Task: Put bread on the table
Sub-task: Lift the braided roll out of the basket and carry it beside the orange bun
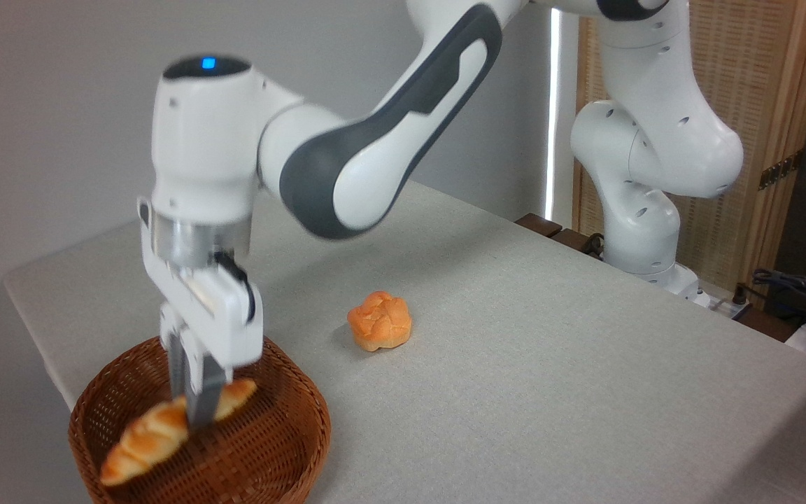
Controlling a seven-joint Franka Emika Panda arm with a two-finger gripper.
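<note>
In the lower left of the frame, the long braided bread (154, 435) is golden-orange with paler, creamy patches between the browned parts. It slants from lower left to upper right over the brown wicker basket (263, 448), clamped near its middle between the two fingers of the gripper (193, 411). The basket sits at the near corner of the grey-beige table (550, 364). A small round orange bun (380, 320) lies on the cloth at centre frame, well apart.
</note>
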